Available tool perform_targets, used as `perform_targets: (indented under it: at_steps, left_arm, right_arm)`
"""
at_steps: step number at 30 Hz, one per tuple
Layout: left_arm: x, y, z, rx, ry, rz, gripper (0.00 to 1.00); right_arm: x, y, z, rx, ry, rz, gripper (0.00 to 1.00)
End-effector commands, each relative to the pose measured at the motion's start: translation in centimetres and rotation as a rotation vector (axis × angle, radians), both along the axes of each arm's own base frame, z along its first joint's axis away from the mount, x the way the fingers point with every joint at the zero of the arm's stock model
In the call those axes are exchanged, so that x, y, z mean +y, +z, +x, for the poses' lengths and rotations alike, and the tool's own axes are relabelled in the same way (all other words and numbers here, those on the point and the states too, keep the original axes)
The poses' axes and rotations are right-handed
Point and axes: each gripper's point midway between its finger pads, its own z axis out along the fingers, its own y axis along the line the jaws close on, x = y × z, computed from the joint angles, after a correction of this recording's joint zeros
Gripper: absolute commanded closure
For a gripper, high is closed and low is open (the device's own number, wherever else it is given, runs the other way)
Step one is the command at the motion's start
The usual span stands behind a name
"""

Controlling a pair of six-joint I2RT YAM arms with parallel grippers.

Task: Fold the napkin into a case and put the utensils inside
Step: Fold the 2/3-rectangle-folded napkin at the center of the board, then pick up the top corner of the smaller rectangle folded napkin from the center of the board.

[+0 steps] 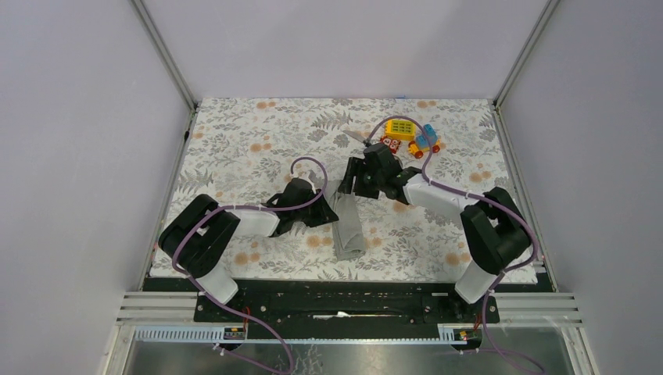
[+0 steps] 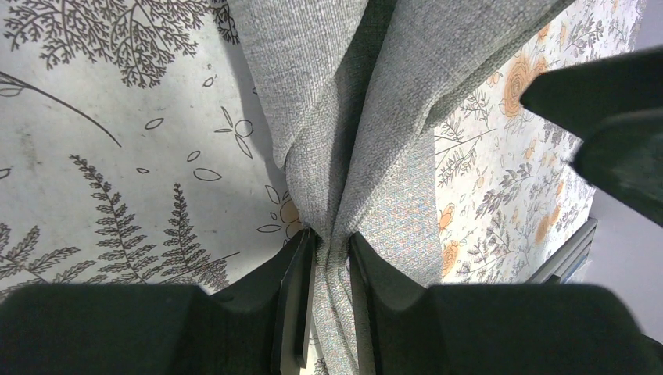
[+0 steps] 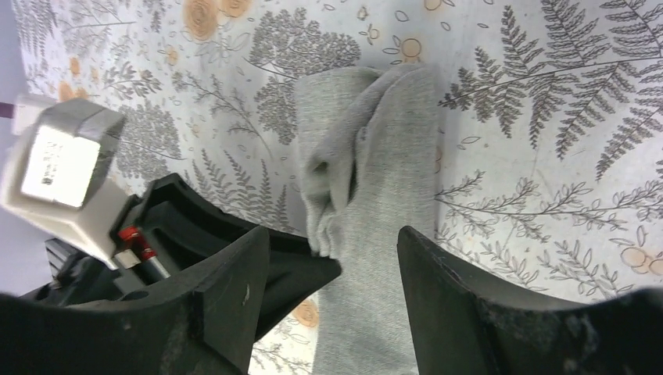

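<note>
The grey napkin (image 1: 348,230) lies folded into a narrow strip on the floral tablecloth, in front of the arms. My left gripper (image 1: 331,216) is shut on a bunched fold at the strip's left edge, and the cloth (image 2: 344,133) is pinched between its jaws (image 2: 332,241). My right gripper (image 1: 349,184) is open just above the strip's far end, with its jaws (image 3: 335,234) straddling the napkin (image 3: 383,180) and holding nothing. A slim silver utensil (image 1: 360,137) shows beyond the right arm. The rest of the utensils are hidden.
Colourful toy blocks (image 1: 412,137) sit at the back right of the floral tablecloth (image 1: 250,148). The left gripper's black finger (image 3: 301,269) reaches under the right gripper. The right gripper's finger (image 2: 610,117) shows at the right of the left wrist view.
</note>
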Motion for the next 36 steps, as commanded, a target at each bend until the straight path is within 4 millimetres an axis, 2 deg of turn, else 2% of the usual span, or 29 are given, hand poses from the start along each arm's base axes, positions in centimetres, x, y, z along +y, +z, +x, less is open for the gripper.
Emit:
perform_targets:
  at_steps: [1, 3, 8, 16, 20, 23, 27, 33, 36]
  left_arm:
    - [3.8, -4.8, -3.1, 0.128, 0.016, 0.183, 0.71]
    - [3.8, -4.9, -3.2, 0.13, 0.015, 0.185, 0.72]
    - [3.7, -4.6, -3.2, 0.128, 0.014, 0.18, 0.72]
    - [3.6, -4.2, -3.0, 0.118, 0.012, 0.172, 0.74]
    - [3.6, -4.3, -3.1, 0.122, 0.012, 0.174, 0.74]
    - [3.6, -4.3, -3.1, 0.121, 0.014, 0.173, 0.74]
    - [3.6, -4.2, -3.0, 0.119, 0.014, 0.172, 0.75]
    - [3.4, -4.1, -2.9, 0.114, 0.014, 0.169, 0.75]
    - [3.3, -3.9, -3.0, 0.11, 0.013, 0.166, 0.75]
  right_arm:
    - [1.0, 0.7, 0.6, -0.023, 0.119, 0.046, 0.32]
    - [1.4, 0.7, 1.6, -0.034, 0.123, 0.073, 0.32]
    - [2.3, 0.0, 2.2, -0.024, 0.147, 0.082, 0.33]
    - [1.8, -0.5, 3.3, -0.036, 0.08, 0.023, 0.34]
    - [1.8, -0.4, 3.8, -0.056, 0.052, -0.002, 0.39]
    - [1.4, -1.3, 3.7, -0.025, 0.035, -0.042, 0.41]
    - [1.8, -1.3, 3.8, -0.031, 0.031, -0.055, 0.45]
    - [2.4, -1.4, 3.7, -0.034, 0.04, -0.072, 0.6]
    - [2.5, -1.2, 3.6, -0.037, 0.04, -0.068, 0.76]
